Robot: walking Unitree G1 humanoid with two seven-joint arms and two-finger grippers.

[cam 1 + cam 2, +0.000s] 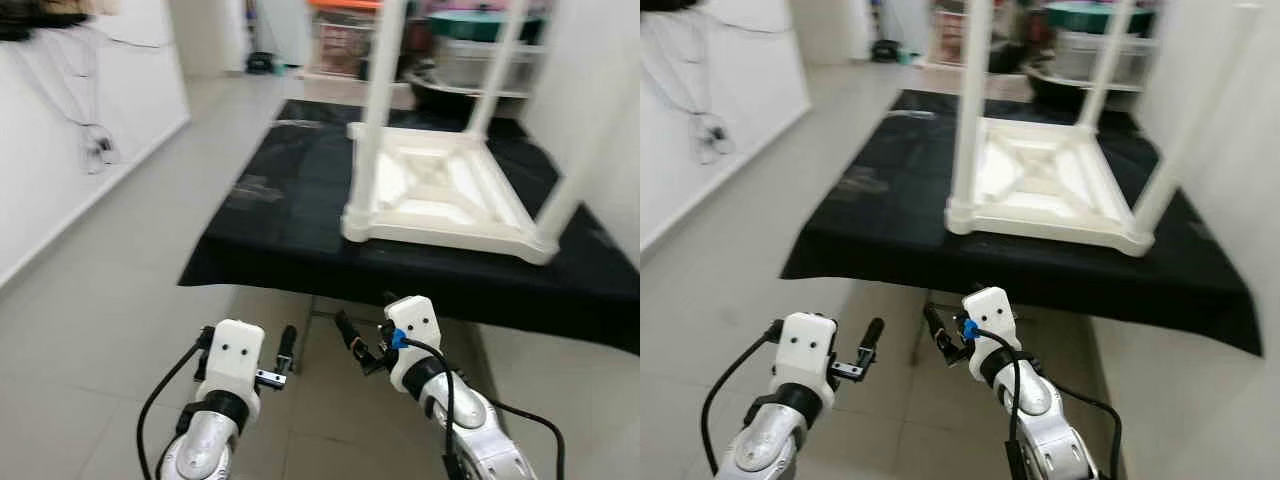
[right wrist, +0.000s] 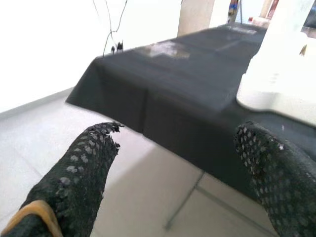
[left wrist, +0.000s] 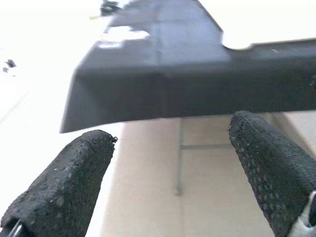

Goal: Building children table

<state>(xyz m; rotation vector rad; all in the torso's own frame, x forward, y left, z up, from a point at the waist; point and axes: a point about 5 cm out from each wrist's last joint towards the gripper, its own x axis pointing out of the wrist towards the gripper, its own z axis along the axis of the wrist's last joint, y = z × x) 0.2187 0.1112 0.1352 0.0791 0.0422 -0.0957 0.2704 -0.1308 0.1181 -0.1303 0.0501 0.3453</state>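
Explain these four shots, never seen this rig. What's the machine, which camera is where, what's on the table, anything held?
It is a two-armed robot. The two wide pictures come from a stereo camera on its head, looking down past its arms. The other two come from cameras on its wrists, each looking out between two black fingers. Ahead is a table under a black cloth; on it a white children's table lies upside down, legs up. The left gripper and right gripper hang open before the table's edge, holding nothing.

A white plastic children's table (image 1: pixel 440 190) stood upside down, legs up, on the right half of a black-clothed work table (image 1: pixel 280 210), near its front edge. Shelves with plastic storage bins (image 1: pixel 350 40) stood behind the far edge. A white wall (image 1: pixel 60 150) ran along the left, across bare tiled floor (image 1: pixel 90 330).
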